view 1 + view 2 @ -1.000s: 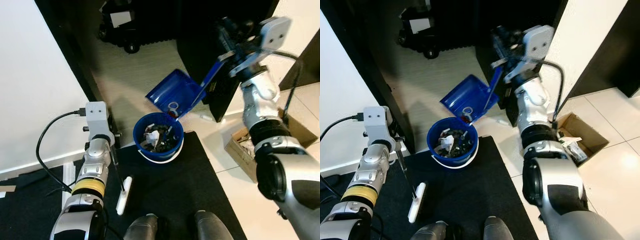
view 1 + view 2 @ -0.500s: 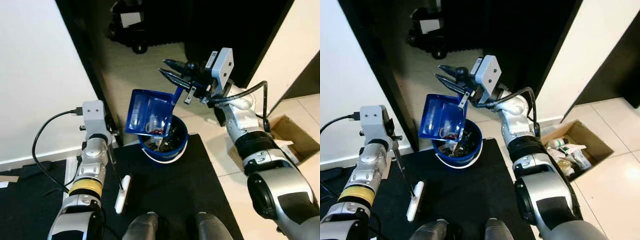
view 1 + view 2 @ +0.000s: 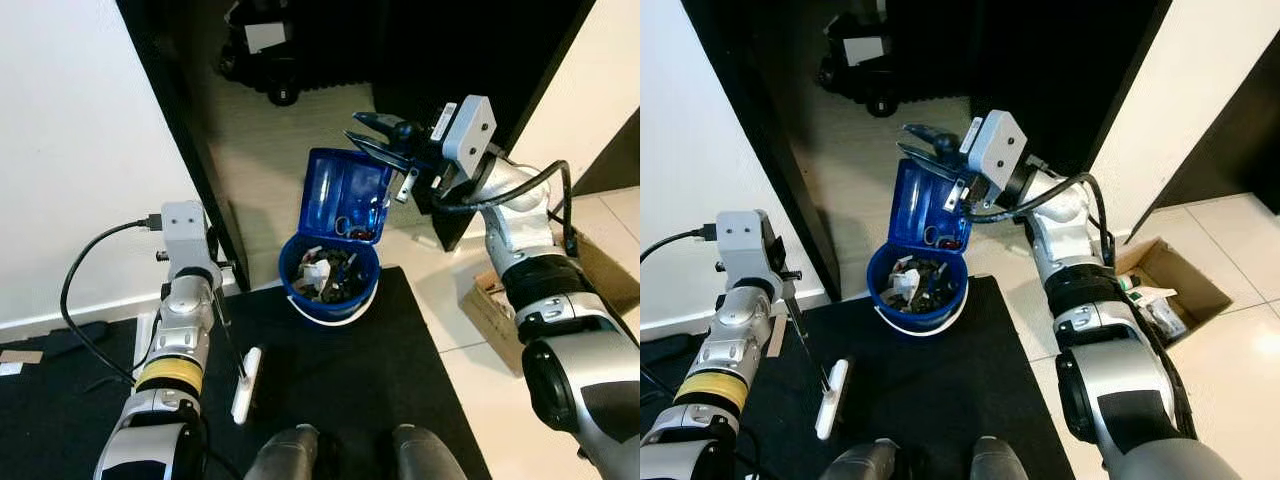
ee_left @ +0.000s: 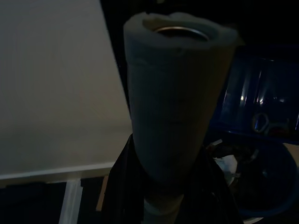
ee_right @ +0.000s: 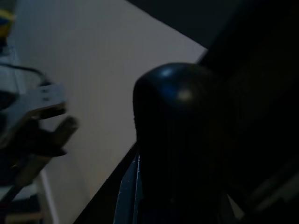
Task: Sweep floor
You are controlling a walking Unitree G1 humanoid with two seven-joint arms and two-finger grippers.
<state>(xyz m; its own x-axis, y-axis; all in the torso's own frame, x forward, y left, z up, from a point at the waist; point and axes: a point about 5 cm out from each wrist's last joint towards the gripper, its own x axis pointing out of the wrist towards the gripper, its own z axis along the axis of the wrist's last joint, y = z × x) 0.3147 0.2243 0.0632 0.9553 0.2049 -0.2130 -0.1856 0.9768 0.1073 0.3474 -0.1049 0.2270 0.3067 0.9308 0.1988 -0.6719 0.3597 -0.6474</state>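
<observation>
The right gripper [image 3: 378, 138] has tipped the blue dustpan [image 3: 345, 195] steeper, upright over the bucket [image 3: 330, 290] rim.

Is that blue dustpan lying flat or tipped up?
Tipped up. The right claw holds the blue dustpan almost upright over the blue bucket, with a few bits of rubbish at its lower lip.

No text, label, brand, number or sign can be read on anything in these views.
</observation>
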